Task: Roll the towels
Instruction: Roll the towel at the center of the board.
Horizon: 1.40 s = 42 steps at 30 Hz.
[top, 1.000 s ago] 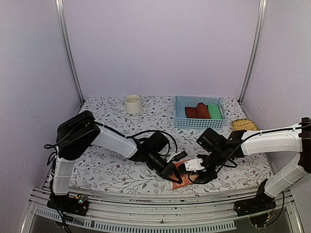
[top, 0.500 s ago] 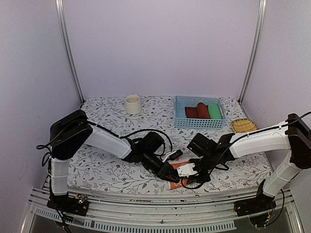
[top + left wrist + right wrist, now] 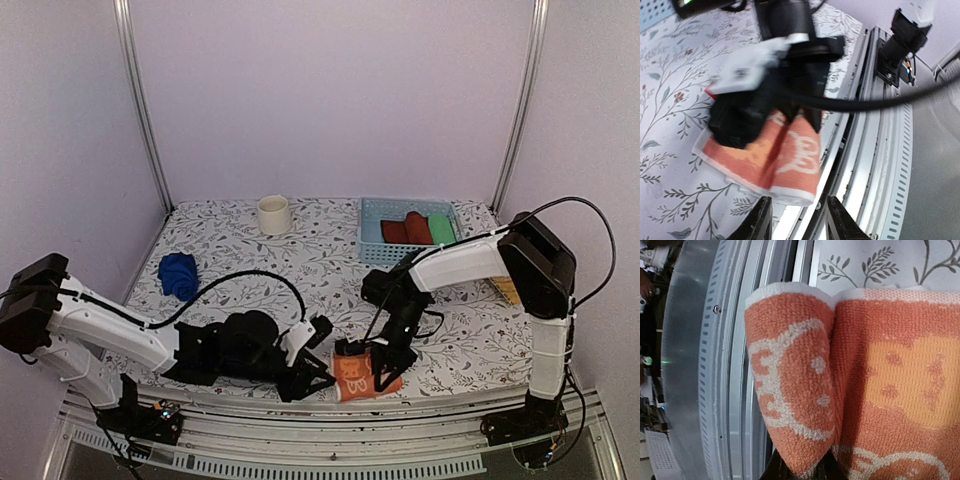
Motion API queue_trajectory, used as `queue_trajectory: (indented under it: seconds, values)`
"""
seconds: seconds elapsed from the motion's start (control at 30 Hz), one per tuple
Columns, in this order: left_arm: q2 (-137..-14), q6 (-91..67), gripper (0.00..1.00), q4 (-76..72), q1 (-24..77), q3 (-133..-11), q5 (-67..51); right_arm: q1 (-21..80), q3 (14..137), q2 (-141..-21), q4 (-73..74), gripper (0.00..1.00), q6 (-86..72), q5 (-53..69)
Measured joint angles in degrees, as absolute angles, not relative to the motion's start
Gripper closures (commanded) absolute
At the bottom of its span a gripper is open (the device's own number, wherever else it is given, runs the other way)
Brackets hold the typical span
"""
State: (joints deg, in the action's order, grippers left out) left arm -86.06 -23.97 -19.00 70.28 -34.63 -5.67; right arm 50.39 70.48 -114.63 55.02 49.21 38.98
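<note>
The orange-salmon towel (image 3: 350, 377) with white printed shapes lies folded double at the table's near edge. It also shows in the left wrist view (image 3: 790, 160) and fills the right wrist view (image 3: 890, 380). My right gripper (image 3: 380, 372) comes down from above and is shut on the towel's raised fold (image 3: 799, 467). My left gripper (image 3: 318, 376) is raised just left of the towel, open and empty (image 3: 797, 220), its fingertips short of the towel's end. The plain blue towel (image 3: 180, 275) lies crumpled at the far left of the table.
A blue basket (image 3: 372, 250) at the back right holds a red roll (image 3: 407, 228) and a green roll (image 3: 441, 229). A white cup (image 3: 273, 214) stands at the back. The metal rail (image 3: 300, 430) runs just beyond the towel's near end (image 3: 865, 150).
My left arm has swung back along the near edge, uncovering the blue towel. My right arm has moved left, and the orange towel now sits bunched into a fold at the table edge.
</note>
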Motion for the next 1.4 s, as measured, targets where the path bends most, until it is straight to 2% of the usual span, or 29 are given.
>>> queue_trajectory:
  seconds: [0.1, 0.2, 0.33, 0.53, 0.63, 0.77, 0.9, 1.0, 1.2, 1.4]
  values:
    - [-84.09, -20.75, 0.64, -18.92, 76.79, -34.02, 1.13, 48.14, 75.66, -120.86, 61.78, 0.92, 49.54, 44.31]
    - [-84.88, -16.84, 0.59, -18.06, 79.20, -35.38, 5.06, 46.70, 80.53, -126.61, 68.42, 0.92, 49.76, 48.07]
    - [-91.07, -10.90, 0.52, -13.78, 79.81, -42.46, 8.05, 45.93, 83.50, -130.34, 73.03, 0.91, 49.82, 50.41]
    - [-103.22, -1.52, 0.53, -6.39, 81.36, -53.76, 12.27, 45.82, 84.27, -131.55, 74.61, 0.90, 49.78, 51.62]
    - [-106.76, 2.94, 0.58, -3.66, 81.56, -55.64, 13.54, 45.80, 84.27, -131.55, 74.61, 0.89, 49.74, 51.64]
    - [-109.40, 6.22, 0.74, -0.97, 81.65, -58.76, 15.38, 45.76, 84.16, -131.55, 74.56, 0.83, 49.71, 51.68]
    - [-109.65, 7.60, 0.85, 0.51, 81.97, -59.75, 16.14, 45.67, 83.70, -130.93, 74.50, 0.56, 49.93, 52.14]
    - [-109.60, 7.62, 0.89, 1.26, 82.02, -60.18, 15.92, 45.30, 82.56, -127.55, 74.08, 0.50, 50.63, 50.70]
    - [-109.62, 5.39, 0.91, 4.80, 80.77, -62.08, 13.37, 40.80, 82.08, -113.62, 70.11, 0.50, 50.17, 44.86]
    - [-110.28, 0.82, 0.92, 9.28, 76.29, -65.58, 4.54, 33.45, 82.54, -95.74, 64.84, 0.50, 46.87, 42.13]
